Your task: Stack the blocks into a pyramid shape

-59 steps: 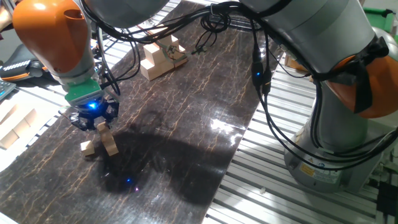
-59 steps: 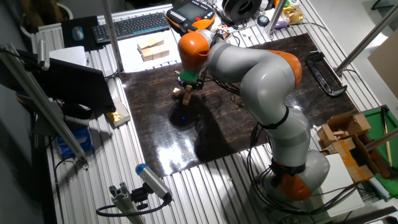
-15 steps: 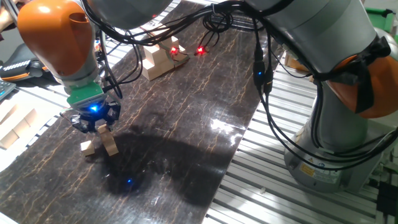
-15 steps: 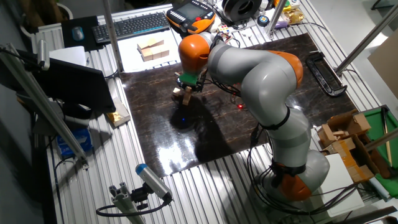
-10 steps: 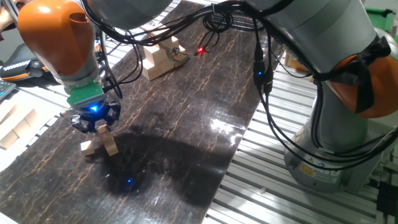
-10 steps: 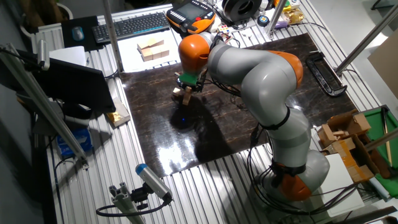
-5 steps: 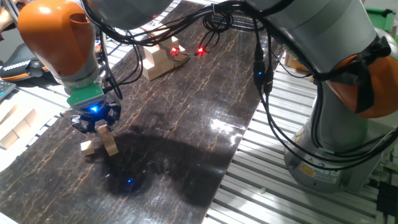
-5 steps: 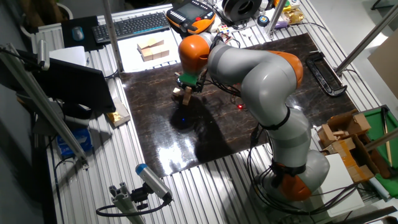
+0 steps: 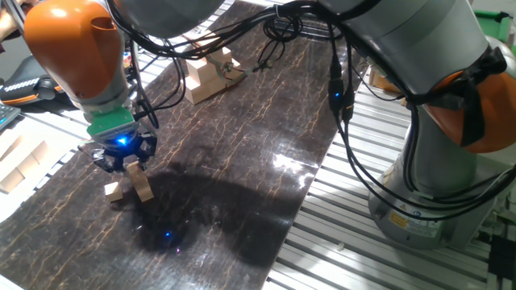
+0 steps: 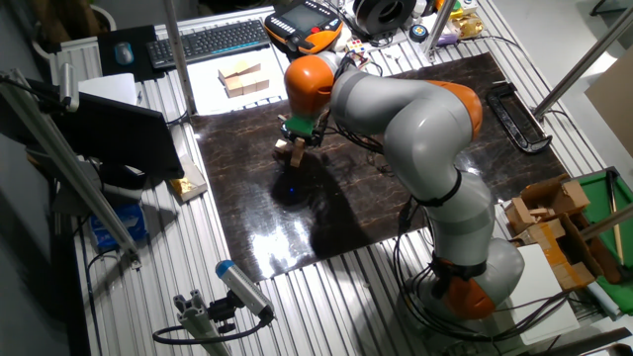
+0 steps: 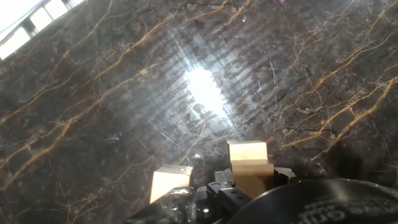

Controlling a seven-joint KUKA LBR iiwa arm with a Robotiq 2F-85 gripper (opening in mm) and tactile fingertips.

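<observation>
Since it's parked low near the dark marble tabletop's [image 9: 242,137] edge, the gripper [image 9: 131,167] seems clamped on one tall tan wooden block [image 9: 142,186], probably placing it beside another [image 9: 114,192].

1. No readable text, labels, brands or numbers in any view, except part of the word "Gripper" on the claw and a label on the robot's base.
2. Keyboard [image 10: 216,40] and orange handheld pendant [image 10: 305,22], both well beyond the claw: markings too small to read.
</observation>
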